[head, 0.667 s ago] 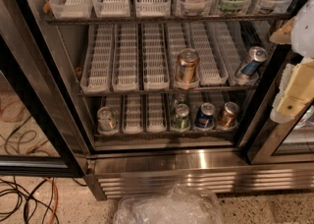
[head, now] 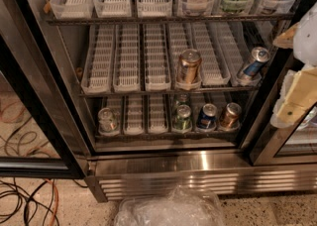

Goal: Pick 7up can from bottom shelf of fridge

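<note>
The claw (head: 297, 98) hangs at the right edge of the view, a white and cream shape in front of the black door frame, level with the middle rack; whether it is apart or together cannot be told, and it touches no can. Nearest it, on the middle rack, a blue can (head: 253, 62) leans tilted at the right end, and a bronze can (head: 188, 66) stands upright further left. Below, on the bottom shelf (head: 134, 116), the right-hand lanes hold a copper can (head: 230, 115), a dark blue can (head: 207, 116) and a green can (head: 182, 117) side by side at the near end, with another can (head: 181, 100) just behind the green one. The 7up can (head: 107, 120) stands upright alone in the leftmost lane at the near end, well apart from the claw, with two bare trays between it and the green can. The fridge (head: 198, 168) shows its steel louvred base, a crumpled clear plastic bag (head: 171, 210) lies on the floor before it, and cables (head: 25, 200) trail at the left.
</note>
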Controlling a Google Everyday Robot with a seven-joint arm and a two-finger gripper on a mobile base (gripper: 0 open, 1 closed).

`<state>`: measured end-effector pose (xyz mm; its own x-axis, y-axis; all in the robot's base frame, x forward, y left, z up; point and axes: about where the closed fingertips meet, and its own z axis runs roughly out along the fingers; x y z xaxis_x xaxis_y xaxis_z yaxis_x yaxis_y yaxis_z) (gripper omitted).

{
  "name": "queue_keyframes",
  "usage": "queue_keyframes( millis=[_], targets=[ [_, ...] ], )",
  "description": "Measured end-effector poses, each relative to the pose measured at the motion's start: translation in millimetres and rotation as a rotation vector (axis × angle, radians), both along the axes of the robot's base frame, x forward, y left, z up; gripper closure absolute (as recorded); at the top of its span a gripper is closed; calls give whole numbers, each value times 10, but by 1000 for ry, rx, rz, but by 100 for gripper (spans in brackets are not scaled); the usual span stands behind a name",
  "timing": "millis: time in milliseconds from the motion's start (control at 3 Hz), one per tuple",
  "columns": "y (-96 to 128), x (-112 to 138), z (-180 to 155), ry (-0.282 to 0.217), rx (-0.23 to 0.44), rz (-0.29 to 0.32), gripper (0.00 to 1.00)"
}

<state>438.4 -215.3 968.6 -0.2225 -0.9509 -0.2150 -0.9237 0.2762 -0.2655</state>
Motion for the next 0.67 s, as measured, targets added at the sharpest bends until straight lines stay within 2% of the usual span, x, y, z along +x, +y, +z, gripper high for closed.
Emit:
queue_keyframes(
  millis=[667],
  targets=[
    [188, -14, -419, -80, 48, 19, 0]
  ],
)
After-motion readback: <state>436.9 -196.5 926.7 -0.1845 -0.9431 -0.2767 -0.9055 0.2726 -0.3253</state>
